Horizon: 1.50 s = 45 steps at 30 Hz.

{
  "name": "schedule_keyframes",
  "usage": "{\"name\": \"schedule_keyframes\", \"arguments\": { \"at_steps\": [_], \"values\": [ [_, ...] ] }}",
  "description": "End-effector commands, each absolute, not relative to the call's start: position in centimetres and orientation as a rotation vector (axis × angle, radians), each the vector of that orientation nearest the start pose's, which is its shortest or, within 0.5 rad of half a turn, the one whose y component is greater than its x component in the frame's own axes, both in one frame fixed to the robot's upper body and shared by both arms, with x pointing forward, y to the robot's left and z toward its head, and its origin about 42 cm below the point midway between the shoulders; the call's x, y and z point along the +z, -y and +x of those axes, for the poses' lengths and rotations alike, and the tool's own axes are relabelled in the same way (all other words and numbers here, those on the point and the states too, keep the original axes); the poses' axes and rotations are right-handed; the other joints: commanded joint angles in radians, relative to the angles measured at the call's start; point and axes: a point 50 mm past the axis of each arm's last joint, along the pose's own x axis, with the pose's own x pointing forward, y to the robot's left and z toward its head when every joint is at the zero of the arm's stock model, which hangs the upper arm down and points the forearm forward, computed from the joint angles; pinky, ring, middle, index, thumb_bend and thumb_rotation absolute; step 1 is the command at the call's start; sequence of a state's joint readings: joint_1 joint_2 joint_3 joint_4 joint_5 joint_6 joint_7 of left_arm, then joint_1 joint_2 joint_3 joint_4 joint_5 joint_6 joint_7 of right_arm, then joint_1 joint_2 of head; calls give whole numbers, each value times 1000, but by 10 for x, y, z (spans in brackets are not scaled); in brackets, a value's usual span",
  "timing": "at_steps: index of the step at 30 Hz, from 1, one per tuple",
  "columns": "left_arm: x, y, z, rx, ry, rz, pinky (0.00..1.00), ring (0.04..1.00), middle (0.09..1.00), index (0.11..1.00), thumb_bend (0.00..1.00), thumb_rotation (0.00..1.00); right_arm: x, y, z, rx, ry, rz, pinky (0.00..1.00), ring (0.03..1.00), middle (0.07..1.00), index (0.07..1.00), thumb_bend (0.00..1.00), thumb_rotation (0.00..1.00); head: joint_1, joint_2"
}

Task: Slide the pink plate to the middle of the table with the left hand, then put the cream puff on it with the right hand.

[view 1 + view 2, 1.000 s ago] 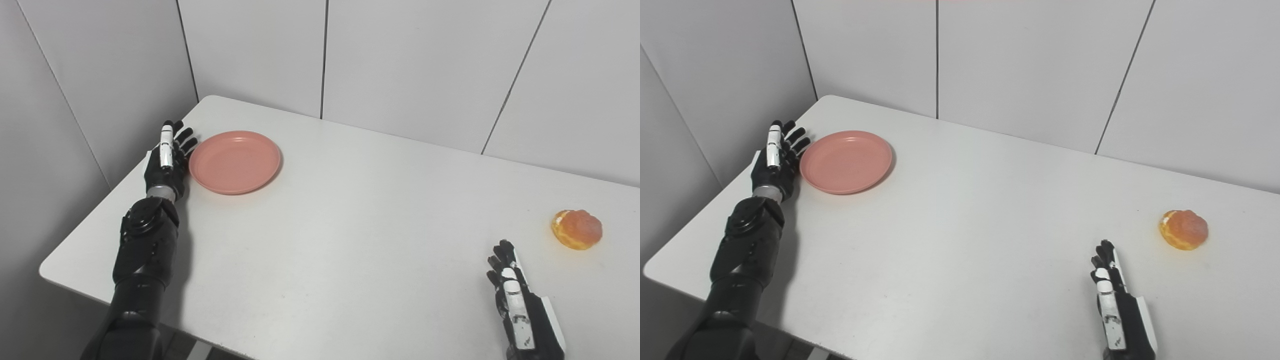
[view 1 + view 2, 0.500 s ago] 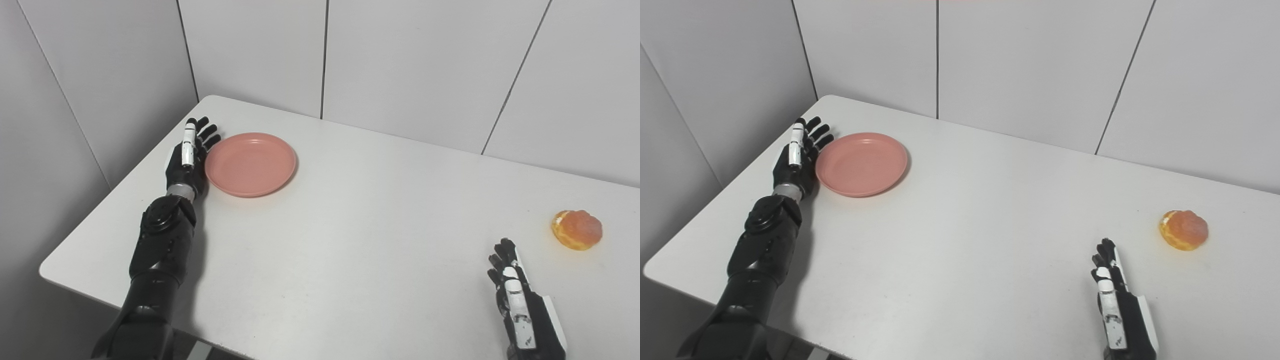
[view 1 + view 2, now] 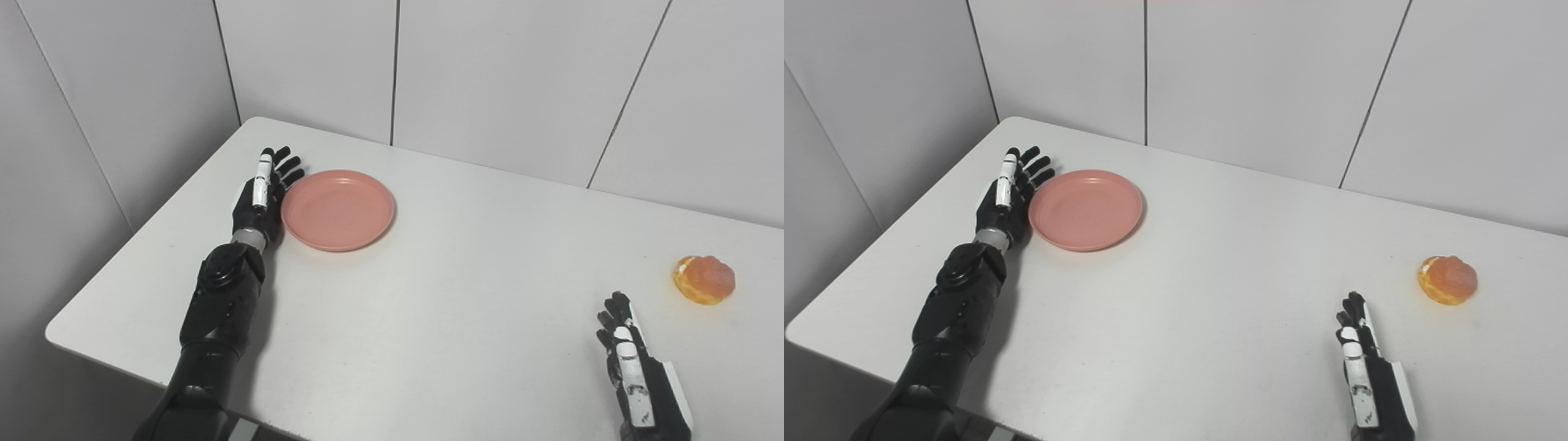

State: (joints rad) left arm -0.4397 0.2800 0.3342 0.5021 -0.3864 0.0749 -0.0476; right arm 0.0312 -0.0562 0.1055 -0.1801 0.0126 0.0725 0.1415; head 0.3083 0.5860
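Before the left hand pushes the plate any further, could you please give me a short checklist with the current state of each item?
1. Left hand set flat against the pink plate on its left rim: ok.
2. Plate at the middle of the table: not ok, it sits in the far left part.
3. Path from the plate toward the middle free of objects: ok.
4. Plate bare, ready for the pastry: ok.
5. Cream puff lying on the table near the right edge, untouched: ok.
6. Right hand open, apart from the cream puff: ok.
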Motion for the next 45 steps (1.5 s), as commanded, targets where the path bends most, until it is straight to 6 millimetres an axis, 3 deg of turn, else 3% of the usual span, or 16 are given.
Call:
{"name": "schedule_keyframes", "arguments": {
  "at_steps": [1,14,29,45],
  "values": [
    [139,-367,414,209,-38,-261,870,876,878,862,397,1000,143,187,274,247,125,-30,1000,990,1000,999,175,1000,-3,2],
    [125,-324,409,135,-66,-310,876,874,880,867,386,1000,143,185,276,239,126,-27,999,987,997,993,197,1000,-17,13],
    [113,-292,405,57,-94,-331,871,865,874,859,397,1000,145,182,276,237,135,-30,993,982,993,987,204,1000,-37,24],
    [105,-246,385,-56,-123,-336,839,850,854,842,407,1000,147,182,278,225,124,-26,999,988,992,985,241,1000,-78,52]
  ]
}}
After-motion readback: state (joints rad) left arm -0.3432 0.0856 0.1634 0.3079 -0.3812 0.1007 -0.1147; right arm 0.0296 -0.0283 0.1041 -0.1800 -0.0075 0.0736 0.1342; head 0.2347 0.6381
